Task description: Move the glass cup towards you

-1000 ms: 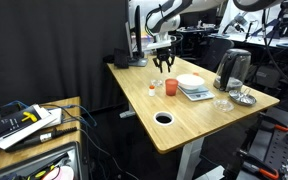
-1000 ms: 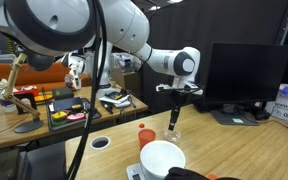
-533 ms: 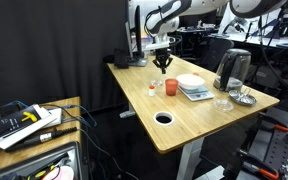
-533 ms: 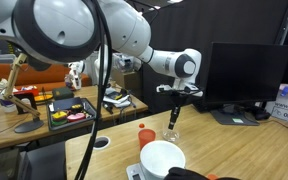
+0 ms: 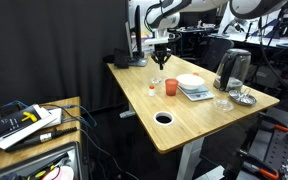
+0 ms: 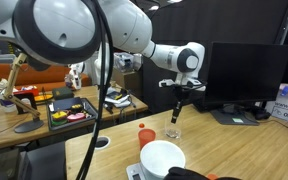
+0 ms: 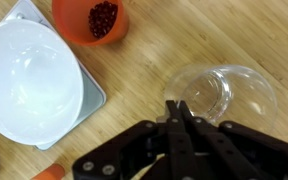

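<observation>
The glass cup is a small clear tumbler held just above the wooden table; it also shows in both exterior views. My gripper is shut with its fingers pressed together on the glass cup's thin wall. It hangs at the cup's rim on the side nearer the orange cup, and shows in both exterior views. The orange cup holds small red pieces and stands beside the glass cup.
A white bowl sits on a scale next to the orange cup. A kettle, a plate and another clear glass piece stand further along the table. A round cable hole is near the table's edge.
My gripper has risen a little and looks narrower than a second ago. The cup has risen a little with it.
</observation>
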{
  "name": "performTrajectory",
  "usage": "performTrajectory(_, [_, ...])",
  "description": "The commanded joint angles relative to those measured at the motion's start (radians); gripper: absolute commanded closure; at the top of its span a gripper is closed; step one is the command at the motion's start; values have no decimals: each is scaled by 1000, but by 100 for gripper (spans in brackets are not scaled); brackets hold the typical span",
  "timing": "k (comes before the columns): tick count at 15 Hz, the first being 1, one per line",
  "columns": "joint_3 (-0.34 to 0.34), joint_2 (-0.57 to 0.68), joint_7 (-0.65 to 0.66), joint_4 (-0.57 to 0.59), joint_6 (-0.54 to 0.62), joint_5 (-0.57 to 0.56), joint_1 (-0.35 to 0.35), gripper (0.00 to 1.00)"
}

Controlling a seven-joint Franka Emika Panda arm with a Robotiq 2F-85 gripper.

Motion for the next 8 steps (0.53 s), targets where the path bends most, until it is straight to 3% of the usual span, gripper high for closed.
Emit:
performTrajectory(1, [16,-12,10,32,-11,33,-19,99])
performTrajectory(8, [41,-114,-123,-24,-4,25,8,99])
